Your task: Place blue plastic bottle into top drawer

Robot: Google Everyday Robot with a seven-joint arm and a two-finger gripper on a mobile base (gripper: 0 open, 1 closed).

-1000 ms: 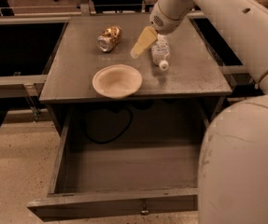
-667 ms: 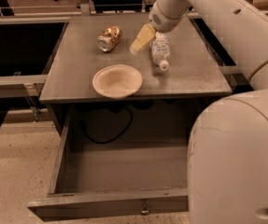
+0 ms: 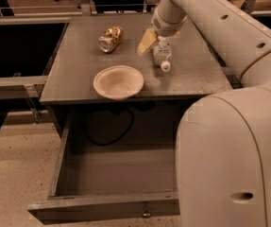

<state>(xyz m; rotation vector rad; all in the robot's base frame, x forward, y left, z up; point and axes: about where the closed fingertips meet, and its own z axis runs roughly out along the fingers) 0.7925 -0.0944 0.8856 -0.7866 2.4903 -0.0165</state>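
Observation:
The blue plastic bottle [image 3: 162, 55] lies on its side on the grey table [image 3: 196, 74], right of middle, white cap toward the front. My gripper [image 3: 157, 49] is low over the bottle's rear end and open. One yellowish finger [image 3: 146, 41] stands just left of the bottle; the other is hidden behind the wrist. The top drawer [image 3: 92, 206] is pulled out below the table's front edge. Its inside is empty and a small knob [image 3: 146, 215] sits on the front panel.
A cream bowl [image 3: 118, 82] sits near the table's front edge, left of the bottle. A gold-brown can [image 3: 110, 38] lies at the back left. My arm's large pale body [image 3: 229, 160] covers the drawer's right end. A dark cable [image 3: 109, 134] hangs under the tabletop.
The gripper has stayed over the bottle with hardly any shift. The bottle, bowl and can have not moved. The arm's body now covers more of the lower right.

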